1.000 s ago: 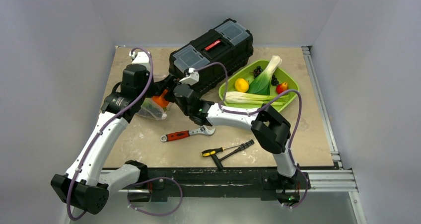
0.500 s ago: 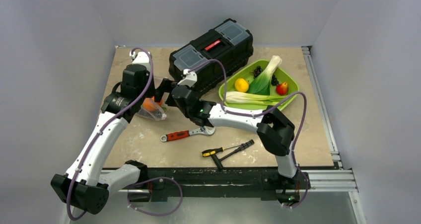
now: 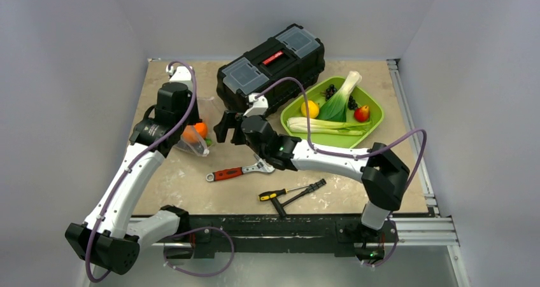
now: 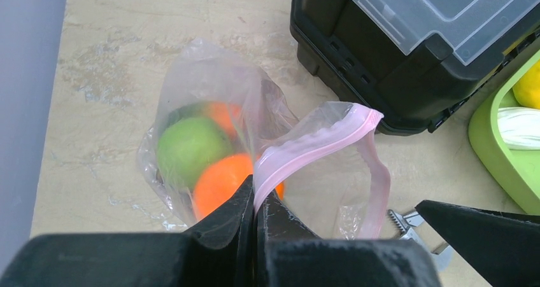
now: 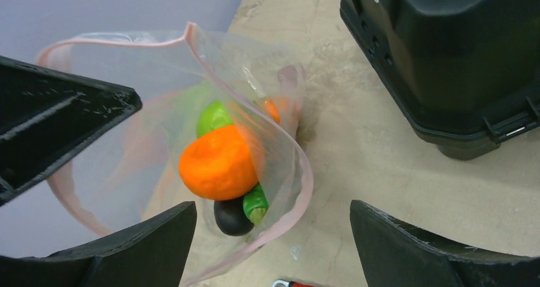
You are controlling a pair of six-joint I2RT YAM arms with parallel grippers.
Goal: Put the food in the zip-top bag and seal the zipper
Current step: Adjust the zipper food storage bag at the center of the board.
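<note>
The clear zip-top bag [image 3: 194, 140] lies at the table's left with its mouth open. Its pink zipper [image 4: 318, 140] is pinched in my left gripper [image 4: 256, 195], which is shut on it and holds the mouth up. Inside are a green apple [image 4: 188, 148], an orange fruit [image 5: 218, 162], a dark purple piece [image 5: 230, 216] and a green pod [image 5: 256, 203]. My right gripper [image 5: 270, 233] is open and empty, just right of the bag's mouth; it also shows in the top view [image 3: 227, 125]. More food lies in the lime-green tray [image 3: 376, 112].
A black toolbox [image 3: 270, 67] stands behind the bag. The tray holds a yellow fruit [image 3: 310, 109], a red fruit [image 3: 362, 112], black grapes [image 3: 330, 91] and leafy greens. A red-handled wrench [image 3: 239, 171], a screwdriver and a black T-handled tool lie near the front.
My right gripper has pulled back to the right, out of the bag's mouth, leaving an orange fruit inside. The left gripper still holds the zipper.
</note>
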